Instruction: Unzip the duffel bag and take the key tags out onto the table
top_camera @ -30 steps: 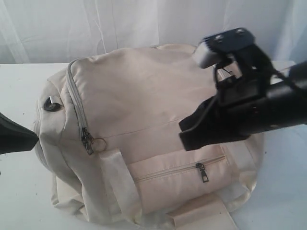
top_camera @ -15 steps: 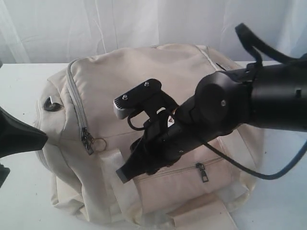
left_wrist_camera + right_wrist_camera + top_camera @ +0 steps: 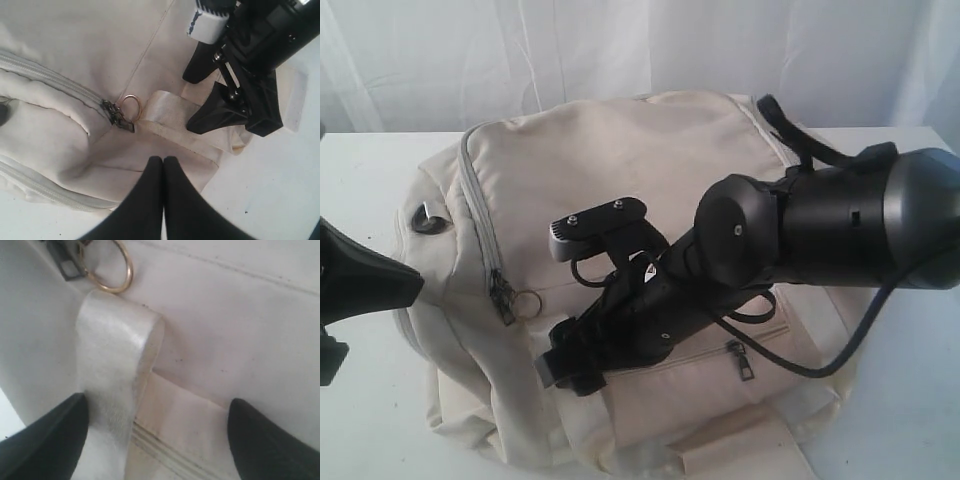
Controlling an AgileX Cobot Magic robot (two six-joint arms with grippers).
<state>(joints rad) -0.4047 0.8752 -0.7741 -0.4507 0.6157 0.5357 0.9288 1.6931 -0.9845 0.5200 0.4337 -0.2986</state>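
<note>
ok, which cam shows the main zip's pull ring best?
Left wrist view: the whole zip pull ring shows sharp on the duffel bag, beside the strap. Right wrist view has it bigger but cut by the frame edge. Exterior view: whole but tiny.

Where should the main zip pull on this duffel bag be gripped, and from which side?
Grip the brass ring on the zip pull, coming from above: it seems to lie flat on the duffel bag, just beside the strap.
</note>
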